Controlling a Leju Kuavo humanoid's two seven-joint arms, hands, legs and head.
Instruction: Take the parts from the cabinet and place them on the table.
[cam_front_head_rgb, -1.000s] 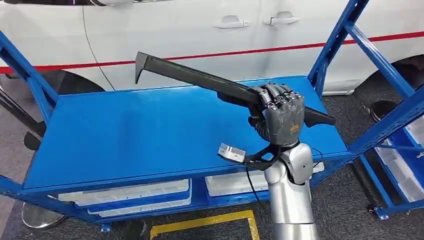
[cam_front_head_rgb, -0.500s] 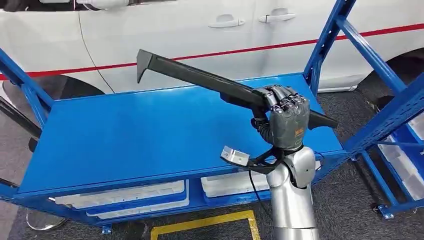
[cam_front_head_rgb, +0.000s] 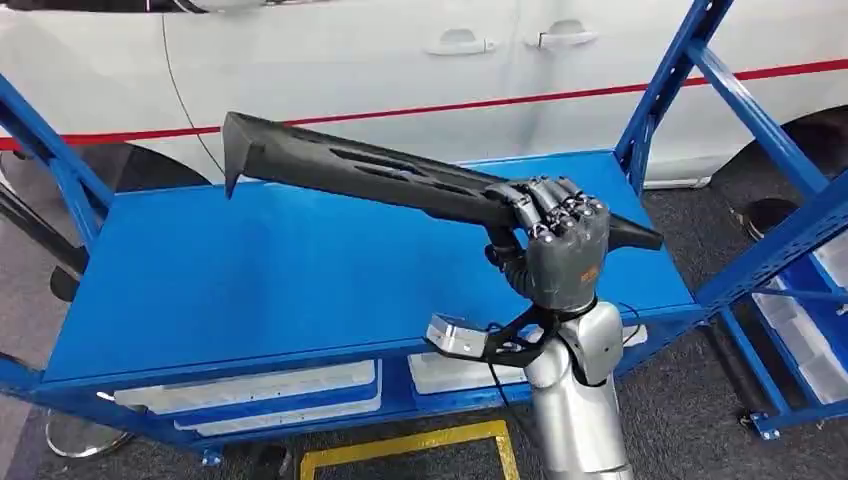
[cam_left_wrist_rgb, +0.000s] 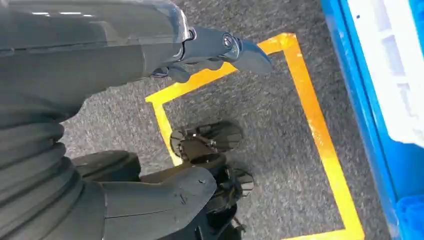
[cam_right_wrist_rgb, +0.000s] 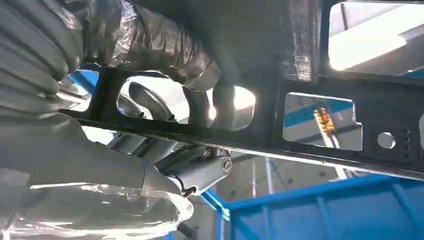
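The right hand (cam_front_head_rgb: 560, 245) is clenched around a long black plastic trim part (cam_front_head_rgb: 370, 175), gripped near its short end; the long end is carried out toward ten o'clock, raised above the blue metal table top (cam_front_head_rgb: 250, 280) and touching nothing. The placing step is judged to be in hand. A lowering of the part flat onto the blue surface is called for next, then a loosening of the fingers. The left hand (cam_left_wrist_rgb: 200, 52) is seen hanging over grey carpet, nothing held, fingers loosely apart.
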